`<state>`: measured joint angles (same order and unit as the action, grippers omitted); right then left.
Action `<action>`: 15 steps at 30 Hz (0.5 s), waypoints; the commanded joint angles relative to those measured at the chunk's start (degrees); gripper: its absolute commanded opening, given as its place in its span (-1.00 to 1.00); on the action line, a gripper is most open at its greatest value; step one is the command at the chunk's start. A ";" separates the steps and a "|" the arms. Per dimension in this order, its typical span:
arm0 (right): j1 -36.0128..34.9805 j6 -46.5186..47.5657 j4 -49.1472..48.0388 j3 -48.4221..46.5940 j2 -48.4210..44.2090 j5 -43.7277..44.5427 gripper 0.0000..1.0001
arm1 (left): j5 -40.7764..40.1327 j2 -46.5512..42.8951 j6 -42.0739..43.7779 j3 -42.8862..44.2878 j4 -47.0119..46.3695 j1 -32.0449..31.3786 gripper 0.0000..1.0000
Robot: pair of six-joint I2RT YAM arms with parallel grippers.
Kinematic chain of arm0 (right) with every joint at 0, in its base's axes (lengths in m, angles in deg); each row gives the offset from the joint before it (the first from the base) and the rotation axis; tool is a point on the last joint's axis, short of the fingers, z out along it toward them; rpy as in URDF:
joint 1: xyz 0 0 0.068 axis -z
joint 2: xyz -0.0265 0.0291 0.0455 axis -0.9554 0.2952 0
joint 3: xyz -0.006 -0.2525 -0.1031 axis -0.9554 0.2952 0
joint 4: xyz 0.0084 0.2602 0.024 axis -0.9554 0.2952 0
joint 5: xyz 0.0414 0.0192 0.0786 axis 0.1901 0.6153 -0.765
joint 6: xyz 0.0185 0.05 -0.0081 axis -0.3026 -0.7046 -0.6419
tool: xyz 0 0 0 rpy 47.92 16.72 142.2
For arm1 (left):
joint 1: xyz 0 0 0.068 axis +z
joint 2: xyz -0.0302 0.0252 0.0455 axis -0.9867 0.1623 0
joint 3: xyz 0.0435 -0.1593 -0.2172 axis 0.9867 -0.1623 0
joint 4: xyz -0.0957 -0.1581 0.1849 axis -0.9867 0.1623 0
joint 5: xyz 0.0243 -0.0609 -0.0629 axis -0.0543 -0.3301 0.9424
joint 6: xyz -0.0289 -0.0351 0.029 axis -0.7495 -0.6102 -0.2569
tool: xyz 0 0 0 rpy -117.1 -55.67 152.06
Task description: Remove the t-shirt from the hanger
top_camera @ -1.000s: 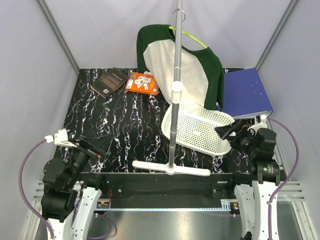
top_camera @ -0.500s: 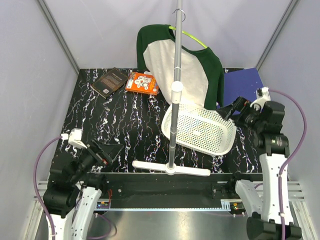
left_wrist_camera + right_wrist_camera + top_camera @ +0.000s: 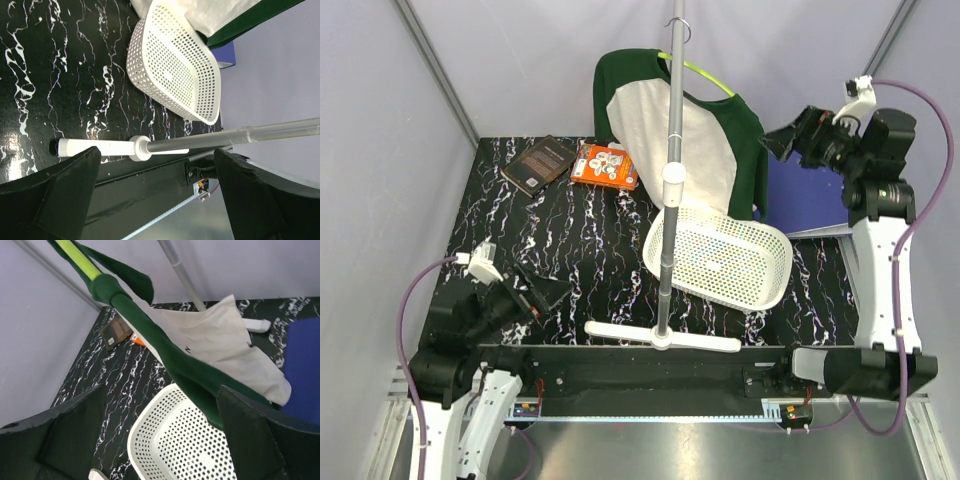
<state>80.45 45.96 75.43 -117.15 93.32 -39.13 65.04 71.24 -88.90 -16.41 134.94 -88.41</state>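
The t-shirt [image 3: 665, 125] is seen draped on the lime-green hanger [image 3: 708, 80], which is hooked near the top of the grey stand pole [image 3: 672, 140]. The cream body is spread behind the pole and to either side of it. One dark green sleeve is shown left of the pole and the other falls to the right of it. A bare stretch of the hanger's arm is exposed just right of the pole, above the neckline. A white perforated basket [image 3: 720, 262] is propped at a tilt just right of the pole's lower half, below the shirt's hem. A blue binder [image 3: 812, 195] is laid farther right of the pole. A dark book [image 3: 540, 163] and an orange book [image 3: 606, 165] are placed left of the pole, on the far part of the black marbled table [image 3: 590, 240]. The pole is carried on a white crossbar foot [image 3: 662, 337]. The right gripper [image 3: 782, 135] is held high, well to the right of the pole and apart from the right sleeve; its jaws are spread wide and nothing is grasped. The left gripper [image 3: 545, 288] is kept low, left of the pole's foot, likewise spread fully wide and empty.
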 commanded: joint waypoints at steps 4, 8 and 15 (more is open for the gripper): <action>0.12 2.03 -14.11 -9.84 10.69 -16.93 0.64 | 4.14 5.37 1.64 6.01 -2.27 0.37 0.98; -0.06 -4.98 -21.23 -14.06 15.89 -22.99 0.33 | 5.19 5.90 1.55 6.63 -2.71 0.37 0.98; -4.97 -7.82 -26.26 -19.33 21.16 -25.73 0.32 | 5.73 5.10 0.76 7.60 -2.89 0.37 0.98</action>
<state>78.81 40.23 55.32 -131.60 113.27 -60.53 68.30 76.45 -88.07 -11.49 134.42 -88.30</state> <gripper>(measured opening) 0.644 0.987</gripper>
